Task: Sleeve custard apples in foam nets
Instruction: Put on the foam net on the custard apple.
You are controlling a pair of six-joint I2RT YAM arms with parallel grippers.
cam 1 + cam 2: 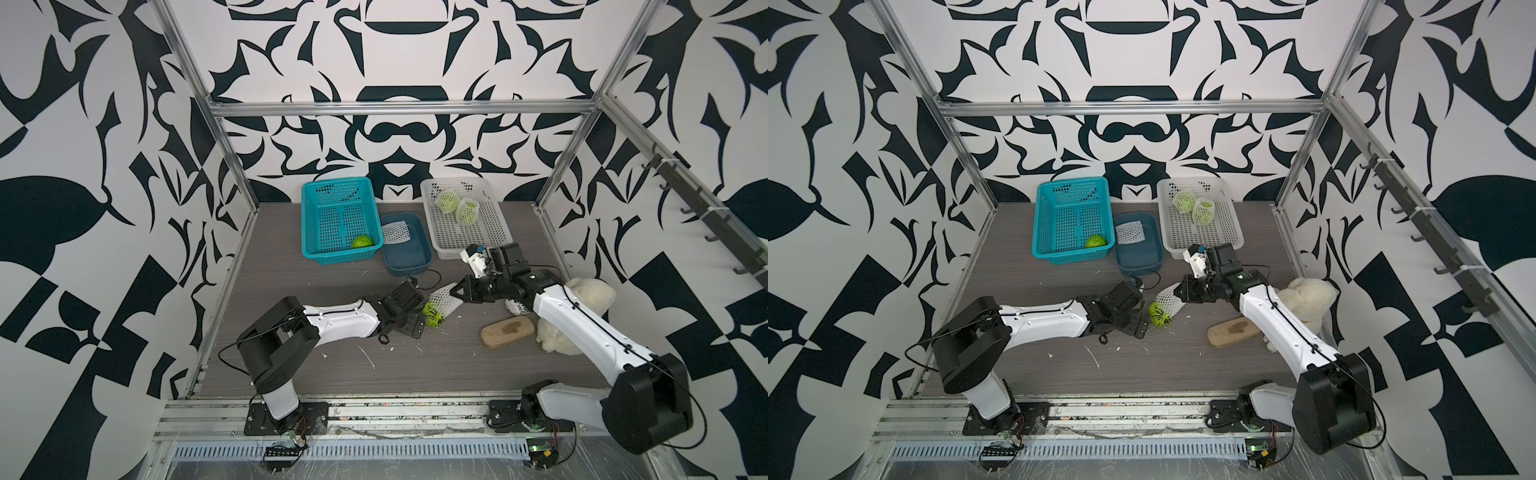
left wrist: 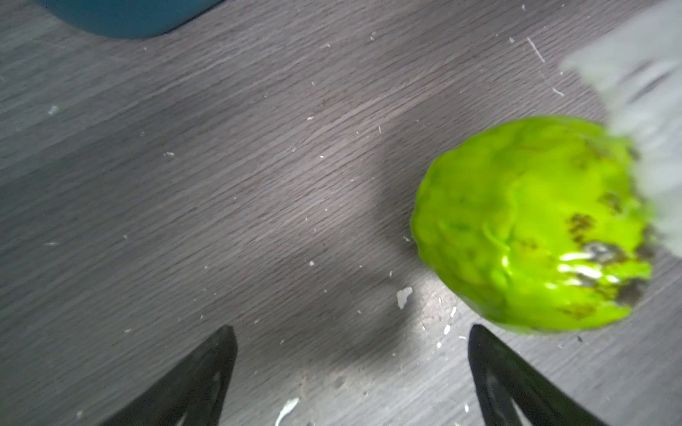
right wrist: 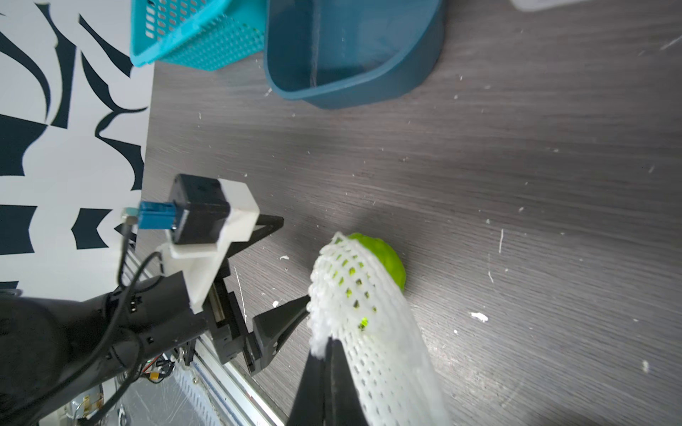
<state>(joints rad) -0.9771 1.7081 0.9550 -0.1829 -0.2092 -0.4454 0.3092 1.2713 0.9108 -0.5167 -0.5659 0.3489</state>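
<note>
Fruit and net meet near the middle of the worktop: a custard apple (image 1: 434,319) sits in the mouth of a foam net (image 1: 445,300), with only the side facing the right arm under mesh and the rest bare. The net's long axis runs from the fruit back toward the worktop's right edge. The right gripper (image 3: 328,345) is pinched tight on the net's wall, a little behind the mouth. The left gripper (image 2: 350,341) hangs low with jaws wide apart and empty; the fruit lies just past one fingertip, off to its side and not between the jaws. The left arm reaches flat across the worktop and looks best placed to steady the fruit.
</note>
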